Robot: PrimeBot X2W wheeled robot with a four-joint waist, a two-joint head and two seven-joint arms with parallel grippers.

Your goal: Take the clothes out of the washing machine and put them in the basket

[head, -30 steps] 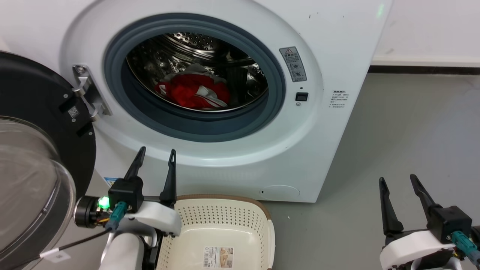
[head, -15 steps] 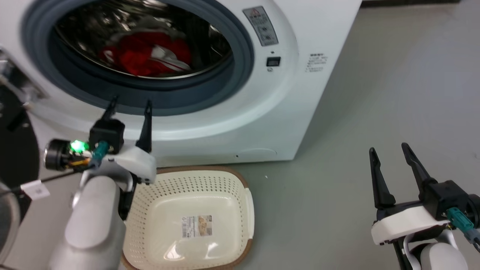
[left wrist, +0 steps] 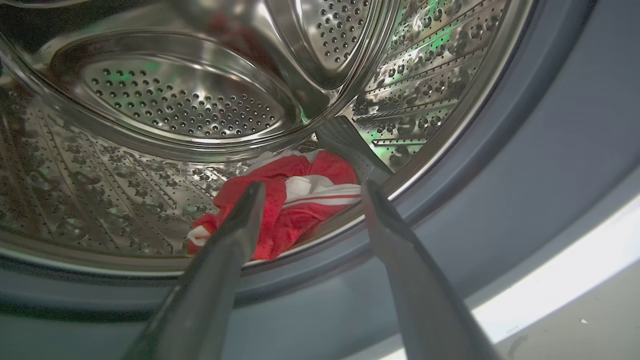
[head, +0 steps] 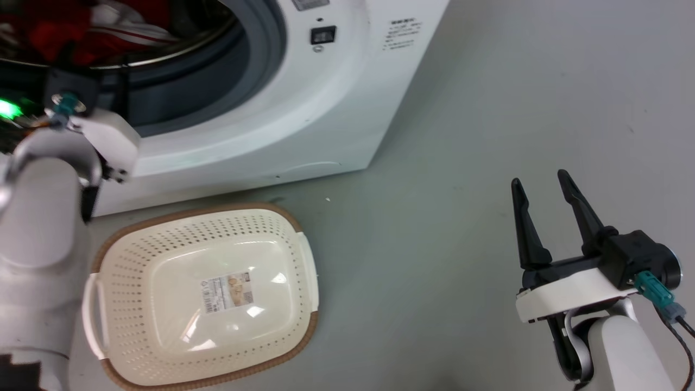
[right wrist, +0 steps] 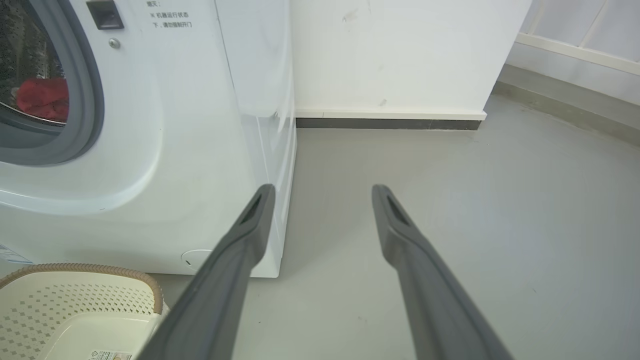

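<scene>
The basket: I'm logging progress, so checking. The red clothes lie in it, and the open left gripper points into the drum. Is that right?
Not quite. The clothes lie in the drum of the washing machine, not in the basket, as the left wrist view shows. The rest holds: the left gripper is open and points into the drum.

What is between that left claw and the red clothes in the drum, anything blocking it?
Nothing visible does. The left gripper, fingers apart, points straight at the clothes on the floor of the drum. The grey rubber rim lies under the fingers, not across their way.
</scene>
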